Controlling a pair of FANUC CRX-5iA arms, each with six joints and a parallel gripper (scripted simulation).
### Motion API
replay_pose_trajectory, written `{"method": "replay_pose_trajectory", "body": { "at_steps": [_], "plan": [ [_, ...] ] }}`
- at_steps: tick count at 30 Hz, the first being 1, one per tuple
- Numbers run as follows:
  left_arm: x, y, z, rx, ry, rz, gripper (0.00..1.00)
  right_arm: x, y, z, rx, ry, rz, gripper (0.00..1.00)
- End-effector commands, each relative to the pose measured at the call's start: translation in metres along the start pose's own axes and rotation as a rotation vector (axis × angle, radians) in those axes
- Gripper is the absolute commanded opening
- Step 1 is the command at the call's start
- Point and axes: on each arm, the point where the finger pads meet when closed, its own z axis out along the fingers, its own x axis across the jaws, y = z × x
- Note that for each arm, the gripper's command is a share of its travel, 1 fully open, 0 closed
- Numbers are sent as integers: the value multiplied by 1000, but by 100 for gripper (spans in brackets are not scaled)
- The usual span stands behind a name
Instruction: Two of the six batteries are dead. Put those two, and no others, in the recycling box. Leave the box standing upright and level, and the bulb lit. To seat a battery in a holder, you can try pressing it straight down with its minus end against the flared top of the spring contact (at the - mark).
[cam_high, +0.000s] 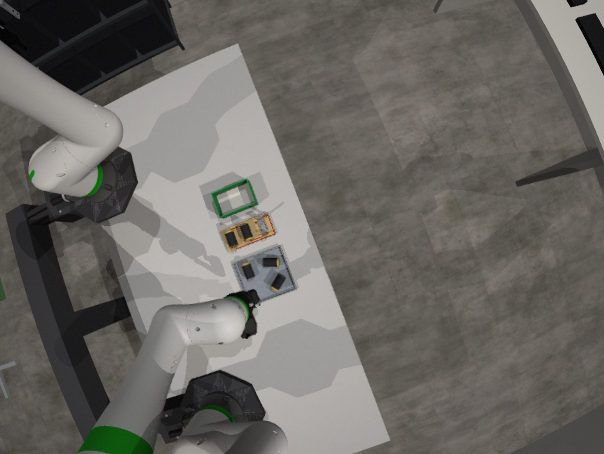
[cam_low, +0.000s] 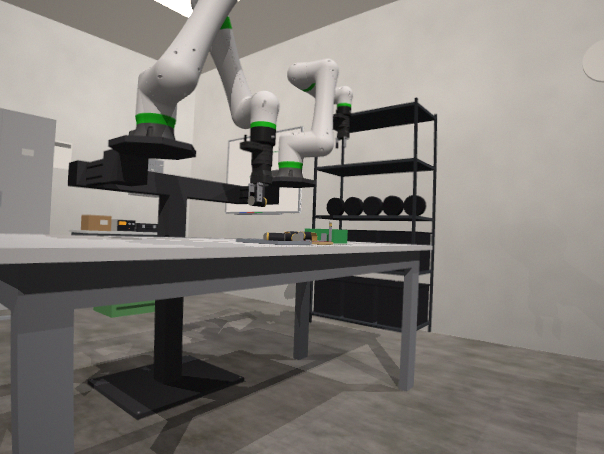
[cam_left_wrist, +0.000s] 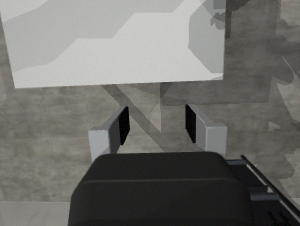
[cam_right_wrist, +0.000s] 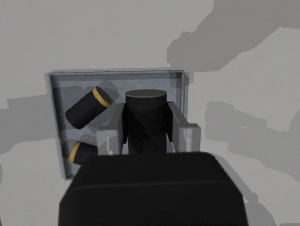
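Observation:
My right gripper (cam_low: 257, 196) (cam_right_wrist: 146, 114) is shut on a black battery (cam_right_wrist: 146, 107), high above the table by the tray's edge. The grey tray (cam_high: 260, 281) (cam_right_wrist: 56, 123) holds three batteries lying down: one (cam_high: 271, 262), a second (cam_high: 248, 270) and a third (cam_high: 277, 281). On the tan holder board (cam_high: 254, 230), two batteries, one (cam_high: 231, 238) and another (cam_high: 245, 231), are at the left and middle; a grey part (cam_high: 263, 226) is at the right. The green box (cam_high: 216, 204) (cam_low: 340, 235) stands upright with no battery visible inside. My left gripper (cam_low: 341, 143) (cam_left_wrist: 157, 117) is open and empty. Whether the bulb is lit is unclear.
The white table (cam_high: 305, 355) (cam_left_wrist: 125, 62) carries the tray, board and box in a close row. The left arm (cam_high: 75, 120) is folded up at the far end. A black shelf rack (cam_low: 416, 165) stands behind the table.

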Motion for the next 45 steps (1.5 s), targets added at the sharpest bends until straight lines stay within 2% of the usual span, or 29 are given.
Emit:
{"method": "replay_pose_trajectory", "body": {
  "at_steps": [1,10,12,15,17,20,22,45],
  "plan": [
    [0,0,-1,-2,0,0,100,0,1,0,-1,-1,0,57],
    [0,0,-1,-2,0,0,100,0,1,2,-1,-1,0,57],
    [0,0,-1,-2,0,0,100,0,1,14,-1,-1,0,57],
    [0,0,-1,-2,0,0,100,0,1,45,-1,-1,0,57],
    [0,0,-1,-2,0,0,100,0,1,45,-1,-1,0,57],
    [0,0,-1,-2,0,0,100,0,1,71,-1,-1,0,57],
    [0,0,-1,-2,0,0,100,0,1,78,-1,-1,0,57],
    [0,0,-1,-2,0,0,100,0,1,78,-1,-1,0,57]
  ]
}}
